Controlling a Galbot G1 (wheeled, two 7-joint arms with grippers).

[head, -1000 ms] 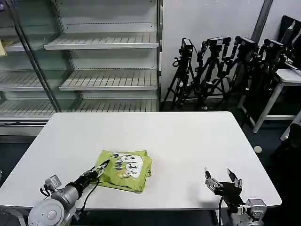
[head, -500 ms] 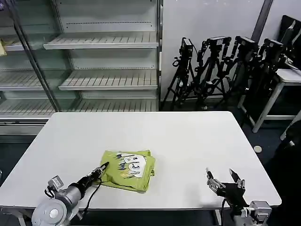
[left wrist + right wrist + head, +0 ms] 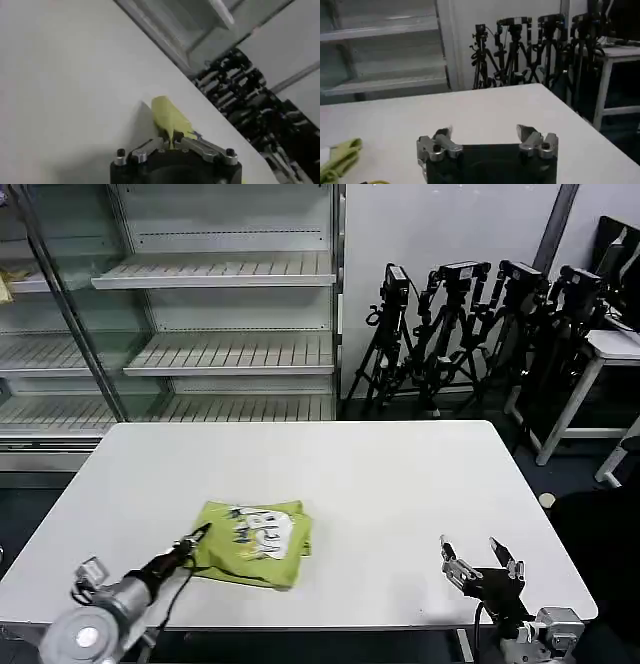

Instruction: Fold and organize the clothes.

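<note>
Shirt (image 3: 252, 541): lime yellow-green, folded into a compact rectangle with a pale printed patch facing up, lying on the white surface (image 3: 380, 484) toward its near-left part. Near edge of the shirt close to the surface's front rim; left edge well short of the surface's left rim. Wide bare stretches of surface behind the shirt and off to its right, all the way to the far and right rims.

Left gripper (image 3: 196, 538) at the shirt's left edge, low over the surface, fingers pressed together on a pinch of the fabric. Seen from the left wrist: a yellow-green fold (image 3: 170, 120) standing up out of the narrow slot between the two fingers of the left gripper (image 3: 172, 145), the rest of the shirt almost all out of view below the gripper.

Right gripper (image 3: 482, 562) well to the right of the shirt, by the surface's front rim, fingers spread wide and holding nothing. From the right wrist: the right gripper (image 3: 487, 137) with fingers apart, open surface beyond it, and a strip of the shirt (image 3: 340, 155) cut off at the frame's side.

Collar and sleeves tucked out of sight inside the fold. Printed design too small to make out. Behind the surface, far from the shirt: empty shelves (image 3: 215, 274) and a cluster of black tripods (image 3: 480, 324).
</note>
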